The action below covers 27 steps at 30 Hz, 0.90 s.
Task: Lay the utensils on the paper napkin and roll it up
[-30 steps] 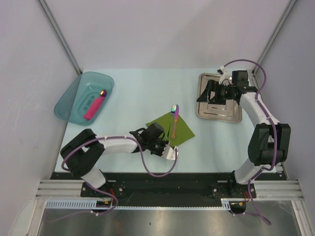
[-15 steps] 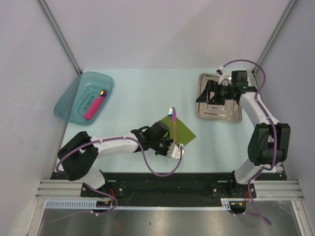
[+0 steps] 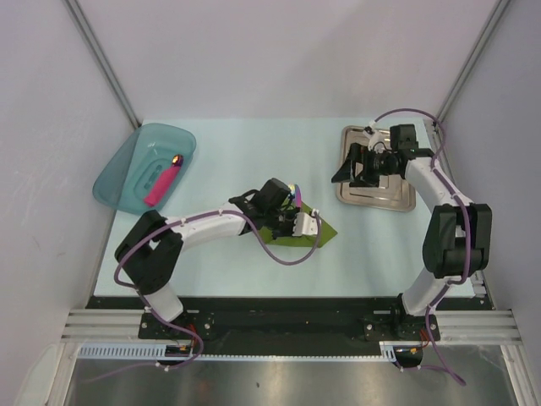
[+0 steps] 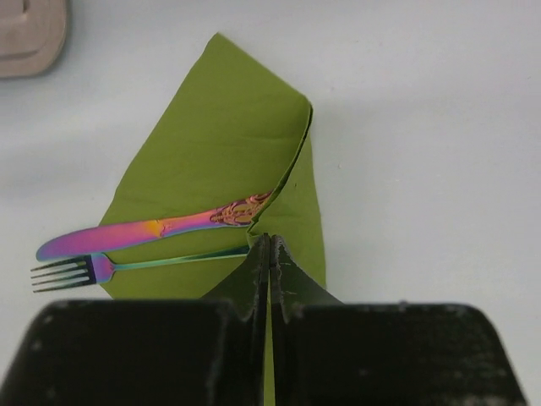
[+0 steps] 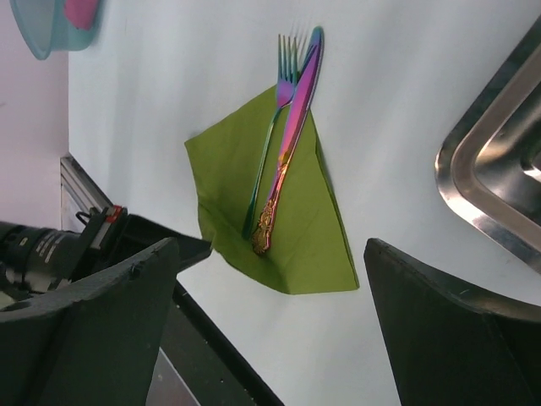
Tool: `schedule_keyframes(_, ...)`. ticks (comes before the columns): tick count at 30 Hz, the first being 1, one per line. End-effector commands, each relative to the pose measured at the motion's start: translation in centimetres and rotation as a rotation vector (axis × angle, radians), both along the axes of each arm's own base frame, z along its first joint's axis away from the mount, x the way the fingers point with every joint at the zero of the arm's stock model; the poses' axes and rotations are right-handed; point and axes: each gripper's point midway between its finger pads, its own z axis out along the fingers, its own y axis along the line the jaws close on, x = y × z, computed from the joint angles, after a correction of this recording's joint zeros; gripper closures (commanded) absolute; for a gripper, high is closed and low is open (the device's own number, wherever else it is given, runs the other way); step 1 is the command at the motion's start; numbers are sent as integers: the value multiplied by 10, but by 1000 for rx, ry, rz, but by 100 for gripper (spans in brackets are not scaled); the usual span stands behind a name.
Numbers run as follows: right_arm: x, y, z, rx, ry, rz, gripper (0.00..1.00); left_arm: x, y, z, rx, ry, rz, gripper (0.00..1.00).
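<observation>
The olive-green paper napkin (image 4: 211, 144) lies on the table with a rainbow knife (image 4: 152, 227) and a rainbow fork (image 4: 127, 266) side by side on it. My left gripper (image 4: 269, 244) is shut on the napkin's near corner, which is lifted and folded over the handle ends. From above, the left gripper (image 3: 304, 224) covers most of the napkin (image 3: 326, 231); the utensil tips (image 3: 292, 188) stick out beyond it. The right wrist view shows the knife (image 5: 292, 127), the fork (image 5: 269, 152) and the napkin (image 5: 296, 237). My right gripper (image 3: 347, 169) is open and empty at the steel tray's left edge.
A silver tray (image 3: 376, 196) lies at the back right, and its rim shows in the right wrist view (image 5: 499, 194). A teal tub (image 3: 127, 173) at the back left holds a pink bar (image 3: 161, 184). The table's near edge and black rail lie just below the napkin.
My left gripper has moved from the near edge up and to the right, pulling the napkin's near corner over the utensil handles. The right gripper has shifted slightly left.
</observation>
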Motion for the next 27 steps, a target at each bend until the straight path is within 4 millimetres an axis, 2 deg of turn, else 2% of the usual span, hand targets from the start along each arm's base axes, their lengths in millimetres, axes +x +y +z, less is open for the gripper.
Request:
schedule_keyframes(1, -2, 17, 5, 41, 19, 44, 6, 19, -7, 7, -31, 3, 39, 100)
schedule_keyframes(6, -13, 33, -11, 77, 111, 61, 21, 34, -7, 2, -33, -14, 71, 100)
schedule_keyframes(13, -48, 68, -45, 101, 275, 118, 42, 48, -8, -6, -25, -46, 91, 100)
schedule_keyframes(17, -65, 80, -61, 91, 339, 147, 54, 50, -9, -10, -23, -52, 91, 100)
schedule_keyframes(27, -92, 92, -95, 45, 421, 184, 58, 56, -8, -17, -13, -72, 100, 99)
